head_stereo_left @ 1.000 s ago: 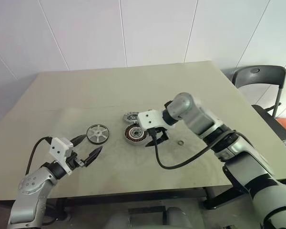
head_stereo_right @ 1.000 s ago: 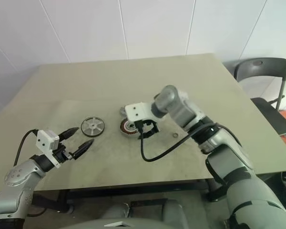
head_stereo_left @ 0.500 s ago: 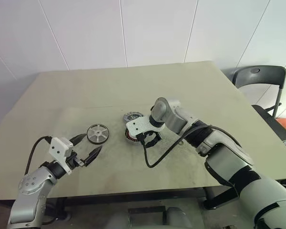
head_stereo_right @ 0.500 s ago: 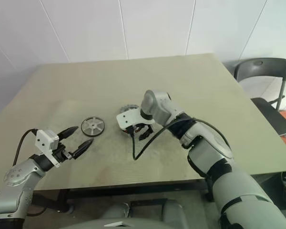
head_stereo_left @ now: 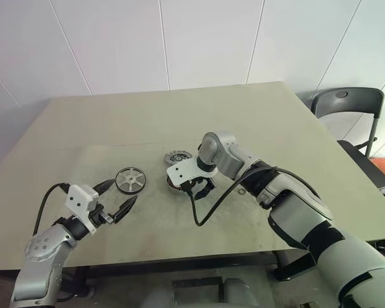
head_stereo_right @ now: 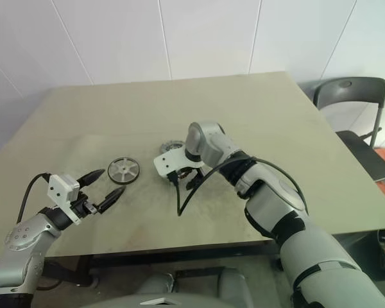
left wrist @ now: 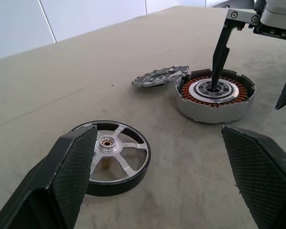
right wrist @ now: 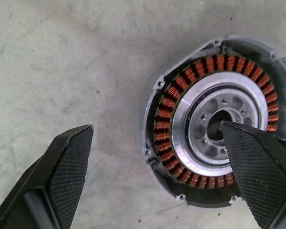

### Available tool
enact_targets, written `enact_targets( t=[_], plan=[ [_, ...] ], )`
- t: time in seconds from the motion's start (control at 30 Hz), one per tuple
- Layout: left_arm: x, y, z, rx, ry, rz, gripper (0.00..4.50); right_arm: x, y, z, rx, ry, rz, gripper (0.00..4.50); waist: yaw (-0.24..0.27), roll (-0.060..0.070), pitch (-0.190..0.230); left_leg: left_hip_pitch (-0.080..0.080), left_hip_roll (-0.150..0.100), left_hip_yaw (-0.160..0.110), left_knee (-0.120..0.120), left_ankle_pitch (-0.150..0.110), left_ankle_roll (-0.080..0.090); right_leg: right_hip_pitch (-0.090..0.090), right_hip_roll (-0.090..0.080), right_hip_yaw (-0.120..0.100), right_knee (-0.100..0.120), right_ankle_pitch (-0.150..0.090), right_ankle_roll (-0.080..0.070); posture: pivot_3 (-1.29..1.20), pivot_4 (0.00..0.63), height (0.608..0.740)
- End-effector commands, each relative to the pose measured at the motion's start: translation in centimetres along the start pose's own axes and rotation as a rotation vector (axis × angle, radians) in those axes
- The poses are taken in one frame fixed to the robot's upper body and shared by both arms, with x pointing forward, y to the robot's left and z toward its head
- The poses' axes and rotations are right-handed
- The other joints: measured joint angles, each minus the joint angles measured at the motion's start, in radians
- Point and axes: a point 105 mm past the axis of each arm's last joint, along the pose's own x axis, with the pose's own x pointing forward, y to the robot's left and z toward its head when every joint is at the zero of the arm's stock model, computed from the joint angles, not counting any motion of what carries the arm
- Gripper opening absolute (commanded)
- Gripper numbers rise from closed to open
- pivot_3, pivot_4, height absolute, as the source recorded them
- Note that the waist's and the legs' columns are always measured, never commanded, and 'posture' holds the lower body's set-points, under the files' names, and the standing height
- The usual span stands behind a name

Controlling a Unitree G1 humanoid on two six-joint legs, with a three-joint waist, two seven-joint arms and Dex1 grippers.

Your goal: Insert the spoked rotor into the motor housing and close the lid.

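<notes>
A: Spoked rotor [left wrist: 109, 157] status first — where is it seen?

B: It is seen flat on the table [head_stereo_left: 256, 122], lower left of centre in the left eye view, untouched and just ahead of the left gripper [head_stereo_left: 117, 204]. In the left wrist view it is framed between that gripper's two fingers [left wrist: 62, 186].

A: Gripper states?

B: Left gripper is spread wide, nothing held, hovering near the table's front left edge. Right gripper [head_stereo_left: 197, 190] is also spread wide, nothing gripped, pointed steeply down at centre frame.

A: What is under the right gripper?

B: Motor housing [right wrist: 219, 124] is straddled from above: one finger [left wrist: 218, 57] is seen reaching down into the silver central hub, the other finger [right wrist: 62, 176] is hung outside the housing wall over bare table. Actual contact with the hub cannot be told.

A: Housing contents?

B: Copper-brown windings are seen in a ring around the hub; no rotor is seated inside.

A: Lid?

B: Lid [left wrist: 159, 76] is lying flat just behind the housing, at upper centre in the left eye view, nearly touching it. A black chair [head_stereo_left: 346, 102] is seen at the right edge, beyond the table.
</notes>
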Motion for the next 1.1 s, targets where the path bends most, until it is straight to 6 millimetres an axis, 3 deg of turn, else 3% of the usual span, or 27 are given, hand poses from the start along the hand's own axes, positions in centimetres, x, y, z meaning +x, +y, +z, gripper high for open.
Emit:
enact_targets(
  t=[0.03,0.2,0.3,0.47,0.5,0.73,0.93,1.1],
  plan=[
    [0.1,0.1,1.2,0.043,-0.040,0.005,4.45,-0.8,-0.9,0.8,-0.029,-0.006,-0.034,4.50,0.000,0.000,0.000,0.000,0.000,0.000,0.000,0.000,0.000,0.000,0.000,0.000,0.000,0.000,0.000,0.00,0.000,0.740],
    [0.2,0.2,1.3,0.045,-0.042,0.006,4.45,-0.5,-1.3,1.1,-0.017,0.003,-0.040,4.50,0.000,0.000,0.000,0.000,0.000,0.000,0.000,0.000,0.000,0.000,0.000,0.000,0.001,0.000,0.000,0.00,0.000,0.740],
    [0.2,0.3,1.3,0.047,-0.042,0.007,4.50,-0.2,-1.6,1.4,-0.016,0.008,-0.045,3.87,-0.001,0.000,0.000,0.000,0.000,0.000,0.000,0.000,0.000,-0.001,0.000,0.000,0.001,0.000,0.000,0.00,0.000,0.740],
    [0.3,0.3,1.5,0.050,-0.046,0.009,4.50,0.3,-2.0,1.4,-0.023,0.041,-0.053,2.23,-0.001,0.000,0.000,0.000,0.000,0.000,0.000,0.000,0.000,-0.001,0.001,0.000,0.001,0.000,0.000,0.00,0.000,0.740],
    [0.3,0.3,1.5,0.050,-0.045,0.010,4.50,0.2,-2.1,1.5,-0.025,0.041,-0.056,2.10,-0.002,0.000,0.000,0.000,0.000,0.000,0.000,0.000,0.000,-0.001,0.001,0.001,0.001,0.000,0.000,0.00,0.000,0.740],
    [0.2,0.3,1.5,0.050,-0.043,0.011,4.50,-1.6,-2.4,3.3,-0.040,-0.027,-0.075,2.10,-0.002,0.000,0.000,-0.001,0.001,0.000,0.000,0.000,-0.001,-0.003,0.001,0.001,0.003,0.000,-0.001,0.00,0.000,0.740],
    [0.5,0.3,1.5,0.049,-0.041,0.000,4.50,-4.2,0.5,3.3,-0.110,-0.046,-0.006,2.10,0.006,0.000,0.000,-0.006,0.000,0.000,0.001,0.000,-0.001,-0.008,0.001,0.002,0.003,0.000,0.000,0.00,0.000,0.740],
    [0.7,0.4,1.5,0.048,-0.040,-0.004,4.50,-4.8,2.8,2.9,-0.120,-0.060,0.051,2.10,0.003,0.000,0.000,-0.008,0.000,0.001,0.003,0.000,-0.002,-0.008,0.001,0.002,0.002,0.001,0.000,0.00,0.000,0.740]
  ],
)
